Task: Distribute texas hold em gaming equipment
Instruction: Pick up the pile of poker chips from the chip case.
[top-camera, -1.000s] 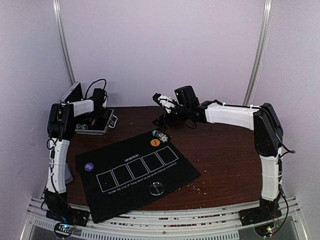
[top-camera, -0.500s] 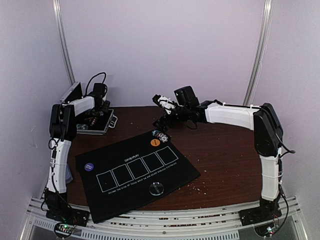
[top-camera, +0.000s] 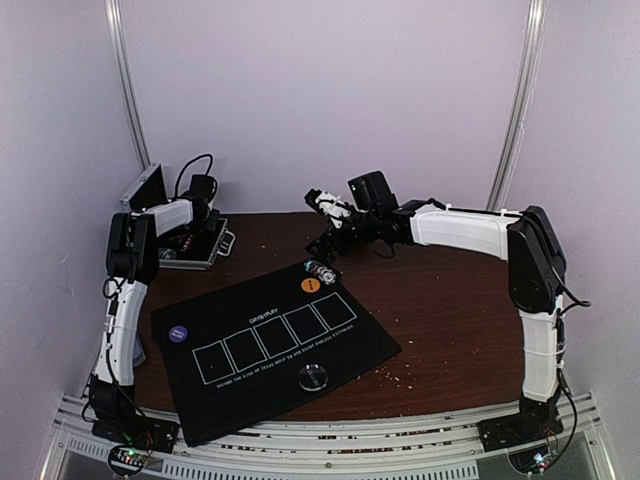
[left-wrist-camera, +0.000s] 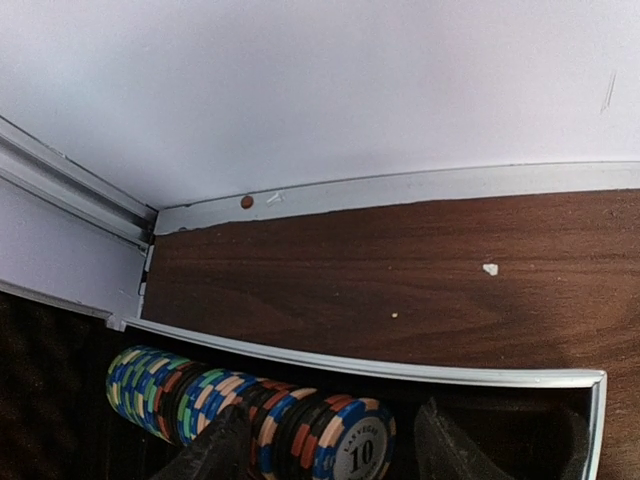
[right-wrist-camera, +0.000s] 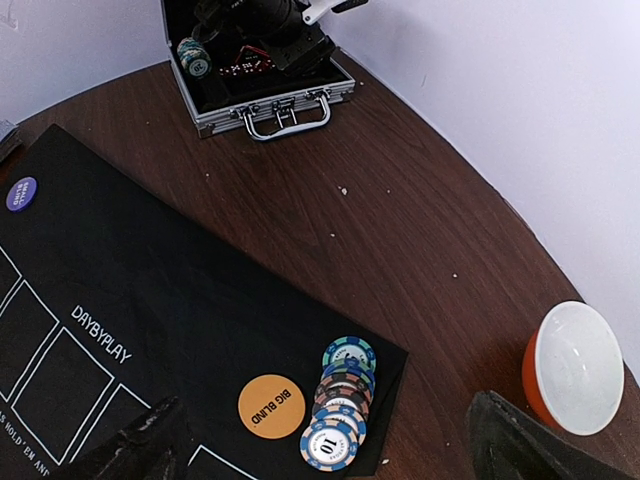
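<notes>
The counter (top-camera: 450, 300) carries the black mat (top-camera: 270, 340) in the middle and the open case (right-wrist-camera: 262, 105) at the far left. The chips I want are in that case.

My left claw (left-wrist-camera: 330, 452) hangs over the case with its jaws parted and nothing gripped. One finger presses into the row of chips (left-wrist-camera: 250, 415). The other stands clear, beyond the end chip marked 10.

I judge the step to be lifting a short stack out. To do it well I should:
- seat the inner finger cleanly between two chips;
- squeeze straight along the row so the faces press flat together;
- rise vertically to miss the case's rim.

A skewed squeeze would likely fan the chips out.

The row lies on its edges with its long axis along the case's far rim. The end face points toward my outer finger.

My right claw (right-wrist-camera: 322, 425) is wide open and empty above the small chip pile (right-wrist-camera: 342, 375) at the mat's far edge, beside the orange disc (right-wrist-camera: 271, 406).
</notes>
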